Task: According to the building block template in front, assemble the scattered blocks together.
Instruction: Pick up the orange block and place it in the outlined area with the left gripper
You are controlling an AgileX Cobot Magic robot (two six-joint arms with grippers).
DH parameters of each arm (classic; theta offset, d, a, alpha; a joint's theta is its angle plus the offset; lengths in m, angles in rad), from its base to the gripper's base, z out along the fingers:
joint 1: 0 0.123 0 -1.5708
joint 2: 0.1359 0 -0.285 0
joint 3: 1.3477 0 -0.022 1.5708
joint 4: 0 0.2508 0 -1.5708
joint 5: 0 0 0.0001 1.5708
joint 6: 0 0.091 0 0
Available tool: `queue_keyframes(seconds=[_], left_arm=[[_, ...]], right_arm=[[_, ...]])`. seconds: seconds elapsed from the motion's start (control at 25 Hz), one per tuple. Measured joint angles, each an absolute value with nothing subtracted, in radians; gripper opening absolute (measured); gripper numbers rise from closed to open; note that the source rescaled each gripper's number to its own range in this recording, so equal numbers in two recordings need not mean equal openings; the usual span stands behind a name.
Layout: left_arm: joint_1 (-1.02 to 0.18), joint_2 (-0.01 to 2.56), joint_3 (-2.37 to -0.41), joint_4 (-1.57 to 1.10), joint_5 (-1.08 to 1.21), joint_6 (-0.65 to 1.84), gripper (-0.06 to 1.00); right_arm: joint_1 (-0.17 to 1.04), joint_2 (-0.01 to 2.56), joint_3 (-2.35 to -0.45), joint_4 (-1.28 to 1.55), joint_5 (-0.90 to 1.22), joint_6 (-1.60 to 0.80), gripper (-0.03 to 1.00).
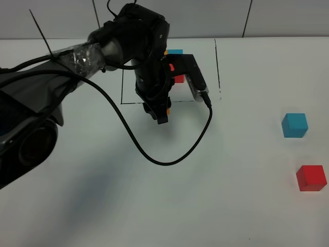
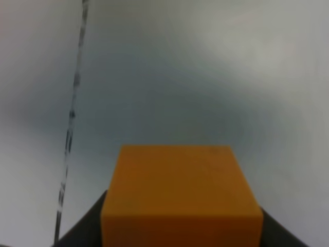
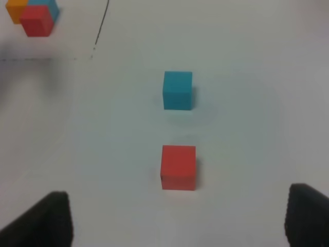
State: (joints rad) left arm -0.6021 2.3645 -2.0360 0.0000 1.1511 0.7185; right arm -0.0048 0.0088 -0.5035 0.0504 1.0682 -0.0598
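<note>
Three blocks besides the sample ones: orange block [image 2: 180, 190], teal-blue block [image 1: 294, 125], red block [image 1: 311, 178].
Template [image 3: 35, 19]: one; I see the teal-blue and red blocks well right of it.
Left gripper [image 1: 161, 115]: clamped on orange block, near template.
Right gripper [image 3: 175, 221]: fingers apart.

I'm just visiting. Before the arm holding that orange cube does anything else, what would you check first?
1. Is the orange cube held squarely in the left gripper? Ok.
2. Is the orange cube clear of the table? Ok.
3. Do the blue cube and red cube stand apart with nothing on them? Ok.
4. Is the right gripper open and empty? Ok.
5. Is the framed sample cluster fully visible from above? Not ok: the arm covers part of it.
</note>
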Motion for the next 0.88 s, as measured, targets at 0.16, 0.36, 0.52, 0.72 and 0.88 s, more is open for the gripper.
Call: queue_keyframes(seconds=[0.16, 0.36, 0.52, 0.72, 0.88], left_arm=[[-0.623, 2.430, -2.148, 0.000, 1.192, 0.769, 0.01], [-0.633, 2.463, -2.171, 0.000, 1.192, 0.819, 0.01], [-0.633, 2.488, -2.171, 0.000, 1.193, 0.858, 0.01], [-0.633, 2.516, -2.171, 0.000, 1.193, 0.901, 0.01], [-0.633, 2.525, -2.171, 0.000, 1.193, 0.907, 0.01]], right_arm=[[-0.005, 0.009, -0.503, 0.050, 1.068, -0.060, 0.69], [-0.005, 0.009, -0.503, 0.050, 1.068, -0.060, 0.69], [-0.005, 0.009, -0.503, 0.050, 1.068, -0.060, 0.69], [-0.005, 0.009, -0.503, 0.050, 1.068, -0.060, 0.69], [-0.005, 0.009, -0.503, 0.050, 1.068, -0.060, 0.69]])
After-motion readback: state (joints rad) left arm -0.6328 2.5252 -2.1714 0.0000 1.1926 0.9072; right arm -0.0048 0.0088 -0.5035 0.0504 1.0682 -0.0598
